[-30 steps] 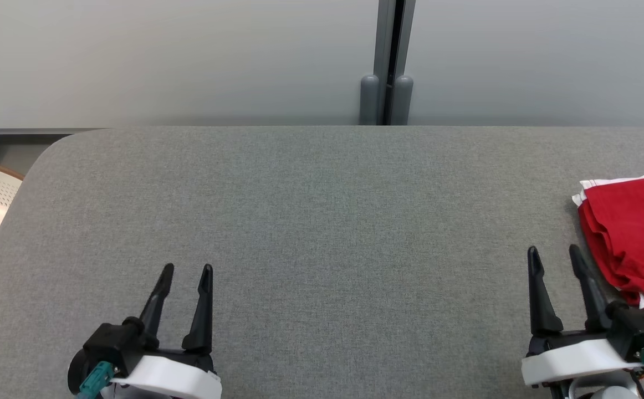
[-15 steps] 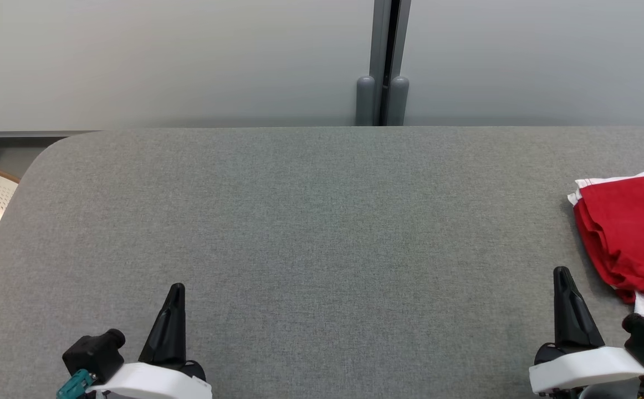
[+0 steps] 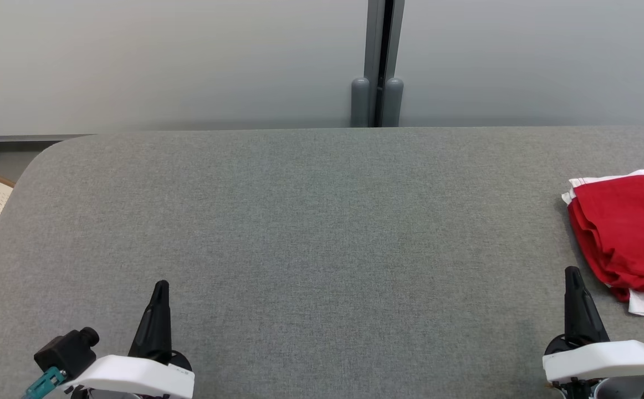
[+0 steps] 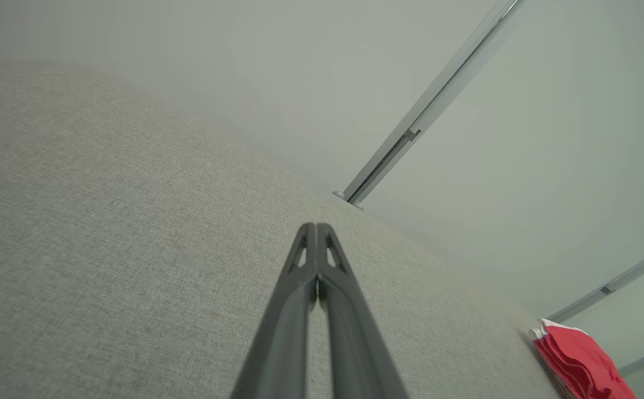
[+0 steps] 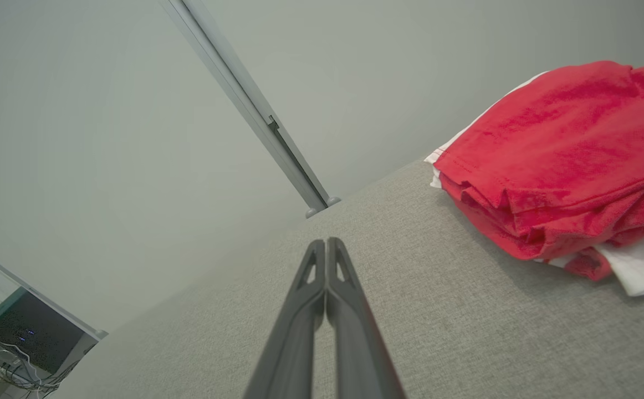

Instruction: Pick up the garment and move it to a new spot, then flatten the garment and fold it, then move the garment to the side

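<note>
Here, red-and-white garment near right pincer, not touching, well apart from left pincer, both pincers closed, empty.

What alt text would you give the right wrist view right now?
The right gripper, fingers shut on nothing, points along the grey fabric table, just left of a roughly folded red garment lying on white cloth at the view's right. Behind is a pale wall with a metal rail.
</note>
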